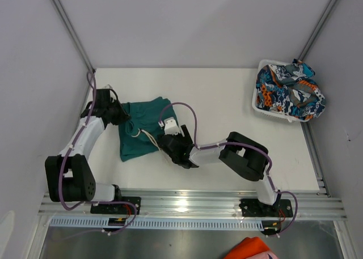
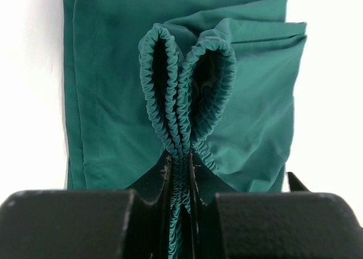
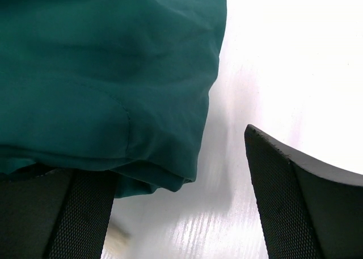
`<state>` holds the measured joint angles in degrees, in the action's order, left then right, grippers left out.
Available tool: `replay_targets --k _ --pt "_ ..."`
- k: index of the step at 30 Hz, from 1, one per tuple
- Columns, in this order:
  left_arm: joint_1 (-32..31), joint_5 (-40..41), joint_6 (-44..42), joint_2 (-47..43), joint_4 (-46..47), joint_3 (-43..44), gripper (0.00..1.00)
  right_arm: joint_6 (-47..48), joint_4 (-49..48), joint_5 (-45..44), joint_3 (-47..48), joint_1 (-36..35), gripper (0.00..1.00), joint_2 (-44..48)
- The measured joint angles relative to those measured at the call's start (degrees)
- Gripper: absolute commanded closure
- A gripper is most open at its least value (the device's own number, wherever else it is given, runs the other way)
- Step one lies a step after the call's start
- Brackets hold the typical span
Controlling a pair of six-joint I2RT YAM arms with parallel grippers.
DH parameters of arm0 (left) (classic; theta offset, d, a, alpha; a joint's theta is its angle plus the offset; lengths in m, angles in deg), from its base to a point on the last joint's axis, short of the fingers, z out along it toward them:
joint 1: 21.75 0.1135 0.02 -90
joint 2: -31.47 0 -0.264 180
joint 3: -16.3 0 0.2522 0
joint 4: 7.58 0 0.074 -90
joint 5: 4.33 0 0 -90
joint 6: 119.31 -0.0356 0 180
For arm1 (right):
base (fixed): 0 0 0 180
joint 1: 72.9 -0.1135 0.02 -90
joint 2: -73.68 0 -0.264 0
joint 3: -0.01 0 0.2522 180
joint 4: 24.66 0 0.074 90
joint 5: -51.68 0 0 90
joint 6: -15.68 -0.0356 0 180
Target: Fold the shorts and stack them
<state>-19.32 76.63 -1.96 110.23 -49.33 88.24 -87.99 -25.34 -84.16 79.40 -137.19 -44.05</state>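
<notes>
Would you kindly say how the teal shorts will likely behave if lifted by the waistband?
Probably floppy: the teal shorts bunch into soft loops where the left tool pinches the waistband. Likely light, the thin fabric lying creased; legs should drape.

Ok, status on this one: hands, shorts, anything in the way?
Left hand shut on teal shorts, at waistband. Right hand open at their edge, nothing held. Printed shorts in basket, far right. Nothing blocking.

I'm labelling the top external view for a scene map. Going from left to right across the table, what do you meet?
left gripper → teal shorts → right gripper → printed shorts
</notes>
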Motion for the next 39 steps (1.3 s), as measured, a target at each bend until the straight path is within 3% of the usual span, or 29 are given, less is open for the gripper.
replay_targets --k 8,17,19,20,21,23,24,27,33,39 --pt "1.0 3.4 4.1 -6.4 7.2 -15.1 1.0 -1.2 0.7 0.2 0.9 0.6 0.15 -0.5" --pt "4.9 3.5 4.2 -4.8 11.3 -15.9 0.96 -2.0 0.6 0.8 0.9 0.9 0.15 -0.5" --pt "4.9 3.8 4.2 -4.7 12.3 -16.8 0.81 -2.2 0.5 0.9 0.9 1.0 0.15 -0.5" --pt "4.9 4.0 4.2 -4.7 12.7 -17.3 0.7 -2.2 0.5 1.0 0.9 1.1 0.15 -0.5" --pt "4.9 4.3 4.2 -4.7 13.1 -17.8 0.52 -2.3 0.5 1.2 0.9 1.1 0.15 -0.5" --pt "4.9 5.8 4.0 -5.2 13.8 -19.3 0.36 -2.3 0.5 1.3 0.9 1.2 0.15 -0.5" --pt "5.0 7.0 4.0 -5.7 13.8 -20.1 0.23 -2.3 0.5 1.3 0.9 1.2 0.15 -0.5" --pt "5.3 10.3 4.5 -7.5 13.5 -21.9 0.14 -2.4 0.4 1.4 0.8 1.2 0.14 -0.5" --pt "6.0 13.3 4.9 -9.7 13.4 -22.2 0.11 -2.4 -1.4 3.0 -1.9 1.2 0.12 1.1" --pt "6.1 13.2 5.3 -9.8 13.4 -21.2 0.12 -2.0 -0.6 5.7 -9.6 -0.6 0.1 8.5"
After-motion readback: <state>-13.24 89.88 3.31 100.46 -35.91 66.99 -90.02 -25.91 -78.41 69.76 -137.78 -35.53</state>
